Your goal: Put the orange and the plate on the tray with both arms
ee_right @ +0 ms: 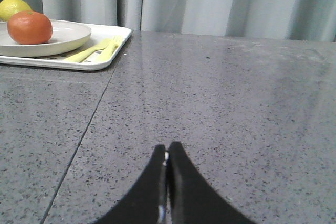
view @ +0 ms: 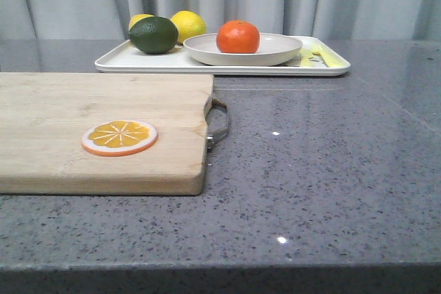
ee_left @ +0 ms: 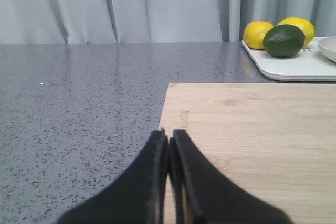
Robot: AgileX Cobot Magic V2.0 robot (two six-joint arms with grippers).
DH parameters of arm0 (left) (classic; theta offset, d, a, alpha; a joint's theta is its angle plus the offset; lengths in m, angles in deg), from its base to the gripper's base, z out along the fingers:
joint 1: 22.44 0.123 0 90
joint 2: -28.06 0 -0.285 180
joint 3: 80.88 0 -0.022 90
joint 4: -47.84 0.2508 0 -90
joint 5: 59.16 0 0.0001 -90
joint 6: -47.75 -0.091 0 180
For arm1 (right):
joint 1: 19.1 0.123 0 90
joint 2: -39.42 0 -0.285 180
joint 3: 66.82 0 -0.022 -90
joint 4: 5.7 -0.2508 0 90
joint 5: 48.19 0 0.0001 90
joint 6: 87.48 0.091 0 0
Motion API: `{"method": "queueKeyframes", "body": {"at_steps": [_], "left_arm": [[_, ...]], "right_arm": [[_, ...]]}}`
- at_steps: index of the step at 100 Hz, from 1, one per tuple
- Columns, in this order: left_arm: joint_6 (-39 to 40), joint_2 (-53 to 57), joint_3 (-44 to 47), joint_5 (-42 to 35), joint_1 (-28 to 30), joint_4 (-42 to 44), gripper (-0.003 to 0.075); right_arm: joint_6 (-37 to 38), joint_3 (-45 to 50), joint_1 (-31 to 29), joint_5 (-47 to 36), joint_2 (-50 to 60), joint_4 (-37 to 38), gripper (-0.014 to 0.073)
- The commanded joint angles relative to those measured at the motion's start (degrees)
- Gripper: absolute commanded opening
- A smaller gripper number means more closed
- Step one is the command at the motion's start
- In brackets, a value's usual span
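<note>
The orange (view: 238, 36) sits in the beige plate (view: 275, 49), and the plate rests on the white tray (view: 117, 61) at the back of the table. The right wrist view shows the orange (ee_right: 29, 27), the plate (ee_right: 68, 35) and the tray (ee_right: 118, 40) too. The left wrist view shows a corner of the tray (ee_left: 294, 66) and the plate's edge (ee_left: 328, 49). My left gripper (ee_left: 170, 136) is shut and empty over the cutting board's edge. My right gripper (ee_right: 167, 148) is shut and empty above bare table. Neither gripper shows in the front view.
A wooden cutting board (view: 103, 129) with a metal handle (view: 219, 125) lies front left and carries an orange slice disc (view: 119, 137). Two lemons (view: 188, 25) and a dark green lime (view: 153, 35) sit on the tray's left end. Yellow utensils (view: 317, 56) lie at its right end.
</note>
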Motion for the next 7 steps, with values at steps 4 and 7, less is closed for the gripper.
{"method": "queueKeyframes", "body": {"at_steps": [4,7], "left_arm": [[-0.2,1.88,0.49,-4.44,-0.03,-0.12,-0.002],[-0.2,1.88,0.49,-4.44,-0.03,-0.12,-0.002]], "right_arm": [[0.0,-1.29,-0.37,-4.01,0.74,0.46,-0.0067],[0.0,-1.29,-0.37,-4.01,0.74,0.46,-0.0067]]}}
